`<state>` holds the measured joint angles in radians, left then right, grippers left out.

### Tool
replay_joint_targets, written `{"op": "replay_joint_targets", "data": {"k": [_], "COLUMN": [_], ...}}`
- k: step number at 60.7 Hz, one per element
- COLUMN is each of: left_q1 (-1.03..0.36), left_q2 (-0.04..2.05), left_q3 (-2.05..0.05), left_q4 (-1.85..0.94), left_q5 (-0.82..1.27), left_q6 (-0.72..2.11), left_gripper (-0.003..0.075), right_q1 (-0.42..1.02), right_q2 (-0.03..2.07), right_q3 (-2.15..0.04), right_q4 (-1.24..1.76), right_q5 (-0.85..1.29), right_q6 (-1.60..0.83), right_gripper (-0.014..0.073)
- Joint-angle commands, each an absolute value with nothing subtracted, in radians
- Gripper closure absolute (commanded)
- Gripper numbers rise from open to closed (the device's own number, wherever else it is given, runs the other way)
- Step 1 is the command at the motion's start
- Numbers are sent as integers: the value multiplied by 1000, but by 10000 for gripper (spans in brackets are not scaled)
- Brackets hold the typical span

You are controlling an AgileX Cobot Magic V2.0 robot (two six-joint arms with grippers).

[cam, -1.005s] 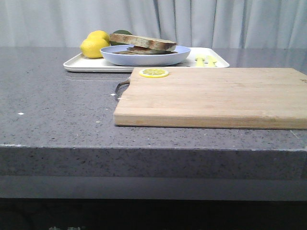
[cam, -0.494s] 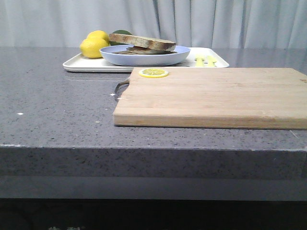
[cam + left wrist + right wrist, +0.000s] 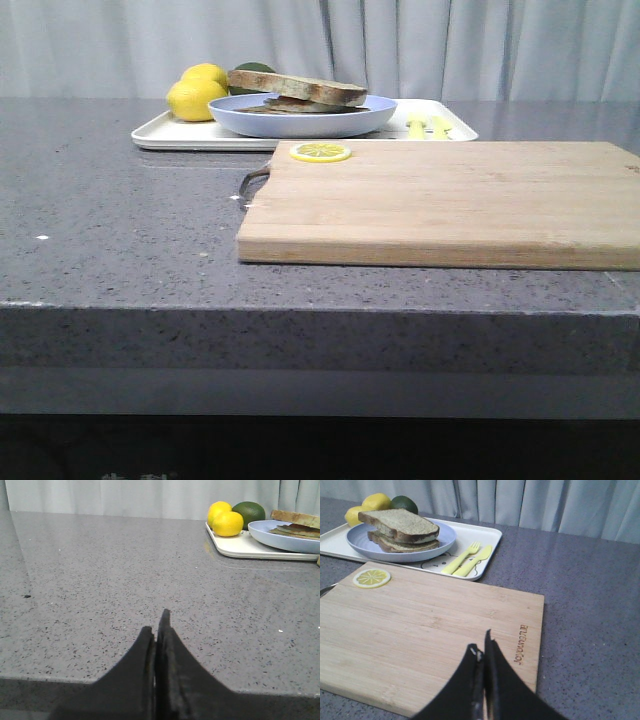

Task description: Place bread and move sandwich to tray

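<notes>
1. Two brown-crusted bread slices are stacked as a sandwich on a round pale blue plate; the upper thick slice is laid flat, its long axis seen running across the front view.
2. The plate is set on the flat white rectangular tray, whose long side is placed parallel to the far edge of the wooden cutting board.
3. Two yellow lemons and a green fruit are kept at the tray's left end.
4. Yellow plastic cutlery is laid at its right end.
5. A lemon slice is rested on the board's far left corner.
6. The left gripper is closed on nothing, above grey countertop.
7. The right gripper is likewise closed and empty, above the board.
</notes>
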<state>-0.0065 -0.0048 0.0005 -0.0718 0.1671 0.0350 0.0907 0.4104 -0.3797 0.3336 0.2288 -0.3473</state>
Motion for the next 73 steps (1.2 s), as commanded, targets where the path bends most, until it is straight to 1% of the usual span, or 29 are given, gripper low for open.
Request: {"op": "replay_joint_targets", "data": {"k": [1, 5, 10, 17, 22, 28, 42, 54, 73], "left_q1": [-5, -5, -5, -5, -5, -5, -5, -5, -5], "left_q2": [-25, -25, -25, -25, -24, -24, -24, -24, -24], "left_q3": [5, 5, 5, 5, 5, 5, 5, 5, 5], "left_q4": [-80, -80, -80, -80, -80, -80, -80, -80, -80], "left_q5": [78, 78, 78, 78, 78, 78, 78, 78, 78], "left_q6": [33, 33, 33, 33, 33, 33, 33, 33, 33], "left_gripper": [738, 738, 738, 738, 738, 738, 738, 738, 738], "right_q1": [90, 90, 87, 54, 18, -11, -16, -16, -17], "right_q2": [414, 414, 412, 391, 358, 300, 118, -35, -29], "right_q3": [-404, -404, -404, -400, -382, -330, -100, 1, 24], "right_q4": [343, 342, 279, 101, 52, 50, 26, 27, 28], "right_q5": [81, 27, 11, 28, 43, 43, 45, 121, 164], "right_q6": [-348, -347, -297, -97, -15, -11, -12, -12, -12], "right_gripper": [703, 703, 703, 703, 703, 703, 703, 703, 703]}}
